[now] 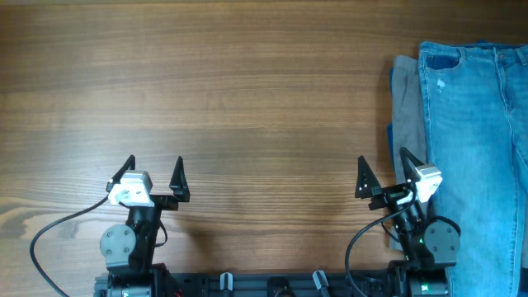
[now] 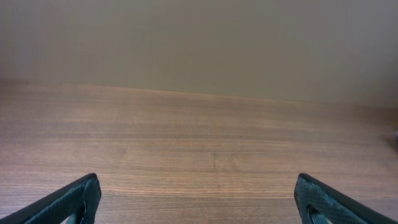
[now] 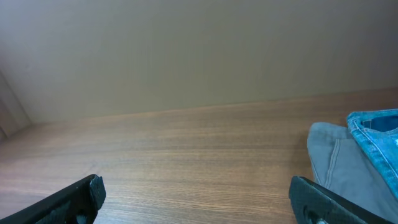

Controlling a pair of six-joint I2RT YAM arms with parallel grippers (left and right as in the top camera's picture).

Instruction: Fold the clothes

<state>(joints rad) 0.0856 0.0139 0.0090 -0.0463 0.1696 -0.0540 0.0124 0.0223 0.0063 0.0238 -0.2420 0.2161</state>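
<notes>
The light blue faded denim jeans (image 1: 478, 140) lie flat at the right edge of the table, on top of a pile, running from back to front. Their waist corner shows in the right wrist view (image 3: 379, 134). My right gripper (image 1: 384, 169) is open and empty, just left of the pile near the front edge; in its wrist view (image 3: 196, 186) only bare wood lies between the fingers. My left gripper (image 1: 154, 169) is open and empty at the front left, far from the jeans; its wrist view (image 2: 198, 190) shows only bare wood.
Grey khaki trousers (image 1: 406, 103) lie under the jeans, their left edge sticking out; they also show in the right wrist view (image 3: 339, 162). A sliver of a dark blue garment (image 1: 389, 136) peeks out beside them. A plain wall stands beyond the table's far edge.
</notes>
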